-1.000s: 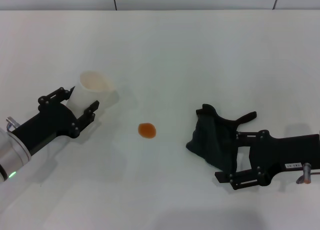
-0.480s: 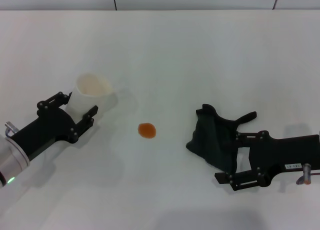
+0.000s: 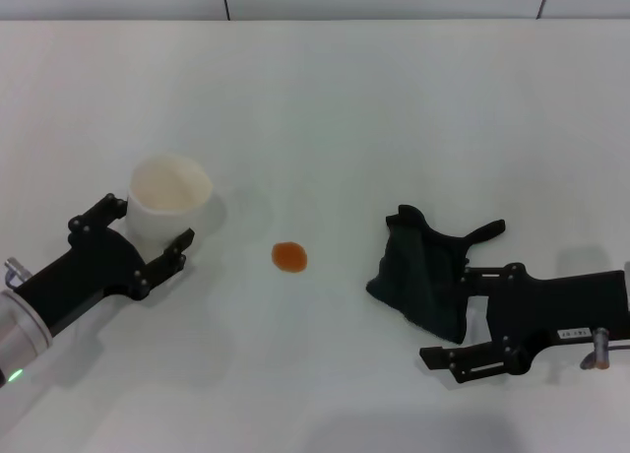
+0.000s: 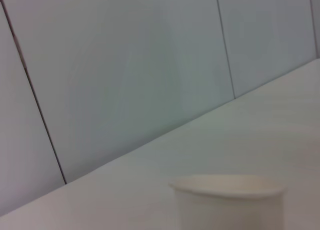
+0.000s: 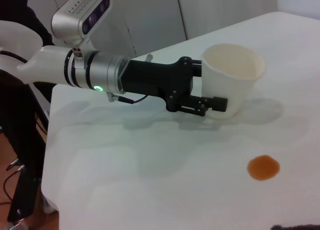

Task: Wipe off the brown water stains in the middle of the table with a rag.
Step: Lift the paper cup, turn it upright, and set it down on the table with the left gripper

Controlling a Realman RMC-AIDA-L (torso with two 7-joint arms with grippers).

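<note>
The brown water stain [image 3: 289, 257] is a small orange-brown blot in the middle of the white table [image 3: 394, 108]; it also shows in the right wrist view [image 5: 263, 167]. The black rag [image 3: 421, 274] lies crumpled to its right. My right gripper [image 3: 461, 315] is open, its fingers straddling the rag's near right edge. My left gripper [image 3: 146, 226] is shut on a white cup [image 3: 169, 190] at the left, well away from the stain. The right wrist view shows that gripper [image 5: 207, 83] clasping the cup [image 5: 232, 77].
The left wrist view shows the cup's rim [image 4: 227, 186] close up, with the tabletop and a panelled wall behind. A sliver of the rag [image 5: 296, 227] shows at the bottom of the right wrist view. The table's left edge [image 5: 47, 140] shows there too.
My left gripper has drawn the white cup to the left and nearer to me, away from the stain. My right gripper has shifted slightly at the rag. The stain and rag have not moved.
</note>
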